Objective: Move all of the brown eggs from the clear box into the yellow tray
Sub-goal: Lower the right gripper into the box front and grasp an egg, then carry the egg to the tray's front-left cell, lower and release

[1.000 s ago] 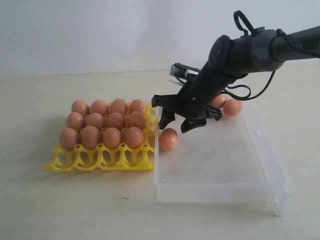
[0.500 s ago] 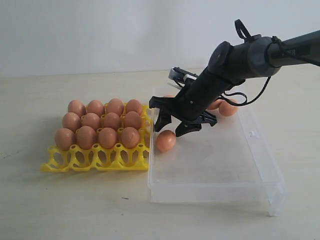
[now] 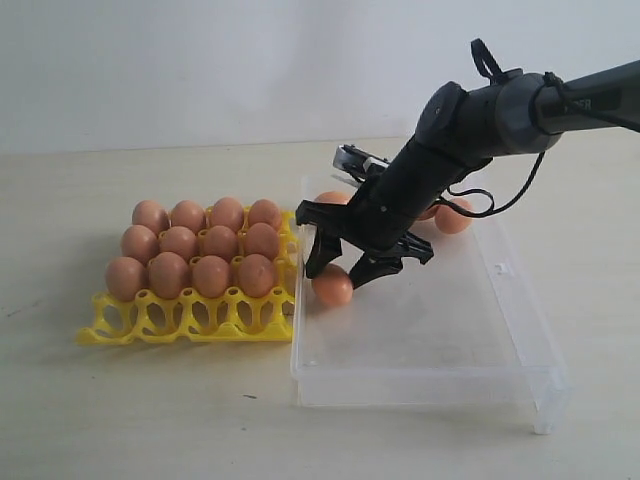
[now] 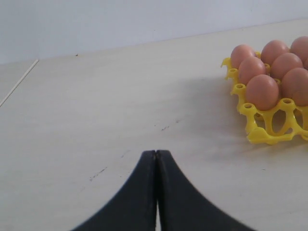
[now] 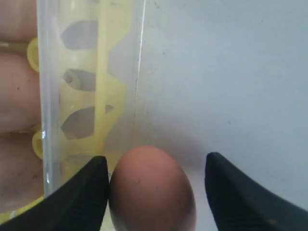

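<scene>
Exterior view: my right arm (image 3: 470, 120) crosses the far end of the clear box (image 3: 420, 385) and covers part of what lies there. Behind it I see one far egg (image 3: 453, 216) nearly whole, a sliver of another beside it, and a third showing near the far left corner. I cannot give an exact count for that group.

Right wrist view: the lone egg (image 5: 151, 187) is cut off at the frame edge. The yellow tray (image 3: 190, 315) shows plainly through the box wall and beyond it.

Left wrist view: only one corner of the tray is in frame, and the box is out of sight.

Right pincer (image 3: 336, 275): spread wide, down inside the box, one finger on each side of the lone egg. One finger (image 5: 82, 197) looks to be against the shell and the other stands clear. Nothing is gripped.

Left pincer (image 4: 156, 163): fingers pressed together, empty, well above the bare table (image 3: 150, 420).

Brown eggs (image 3: 211, 276): smooth, matte, orange-brown ovals, all alike. Twelve sit in the tray in three rows of four, and the near row of cups holds none. The lone egg lies on the box floor close to the left wall, the side next to the tray.

The tray is a bright yellow openwork lattice just beside the box. I cannot tell whether the two touch.
</scene>
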Action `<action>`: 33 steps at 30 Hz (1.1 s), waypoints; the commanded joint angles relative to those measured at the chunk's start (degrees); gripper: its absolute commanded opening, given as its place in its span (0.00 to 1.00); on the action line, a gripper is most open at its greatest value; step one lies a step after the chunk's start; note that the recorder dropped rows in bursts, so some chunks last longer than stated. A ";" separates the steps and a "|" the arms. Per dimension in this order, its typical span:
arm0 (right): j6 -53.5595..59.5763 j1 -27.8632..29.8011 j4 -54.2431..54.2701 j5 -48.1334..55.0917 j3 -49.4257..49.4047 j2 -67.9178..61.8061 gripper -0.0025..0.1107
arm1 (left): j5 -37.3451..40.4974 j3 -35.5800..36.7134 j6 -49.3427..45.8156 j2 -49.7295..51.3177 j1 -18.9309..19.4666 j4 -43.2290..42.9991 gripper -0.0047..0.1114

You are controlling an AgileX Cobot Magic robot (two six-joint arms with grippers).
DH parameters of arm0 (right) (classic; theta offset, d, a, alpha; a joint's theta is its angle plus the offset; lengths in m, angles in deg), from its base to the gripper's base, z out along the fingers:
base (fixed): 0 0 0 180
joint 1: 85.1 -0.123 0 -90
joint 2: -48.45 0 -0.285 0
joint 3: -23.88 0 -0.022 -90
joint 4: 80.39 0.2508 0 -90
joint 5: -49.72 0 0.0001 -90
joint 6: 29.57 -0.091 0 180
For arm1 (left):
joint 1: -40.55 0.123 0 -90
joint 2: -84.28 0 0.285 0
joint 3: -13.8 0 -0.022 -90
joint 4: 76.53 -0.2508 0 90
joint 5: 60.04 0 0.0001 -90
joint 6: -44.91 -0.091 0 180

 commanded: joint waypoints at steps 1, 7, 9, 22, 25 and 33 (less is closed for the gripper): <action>0.69 -0.28 0.35 0.95 0.27 1.12 0.54 | -0.52 -0.23 0.31 0.04 -0.34 0.14 0.04; 4.65 -0.62 -0.74 0.95 0.17 1.23 0.21 | -0.52 -0.23 0.31 0.04 -0.34 0.14 0.04; 6.91 -0.62 -0.74 1.22 0.17 1.23 0.03 | -0.52 -0.23 0.31 0.04 -0.34 0.14 0.04; 12.36 -0.85 1.59 -7.13 -2.75 11.09 0.02 | -0.52 -0.23 0.31 0.04 -0.34 0.14 0.04; 19.35 -2.20 8.74 -13.43 -6.72 15.98 0.02 | -0.52 -0.23 0.31 0.04 -0.34 0.14 0.04; 59.62 -10.44 50.23 -18.58 -13.02 19.83 0.02 | -0.52 -0.23 0.31 0.04 -0.34 0.14 0.04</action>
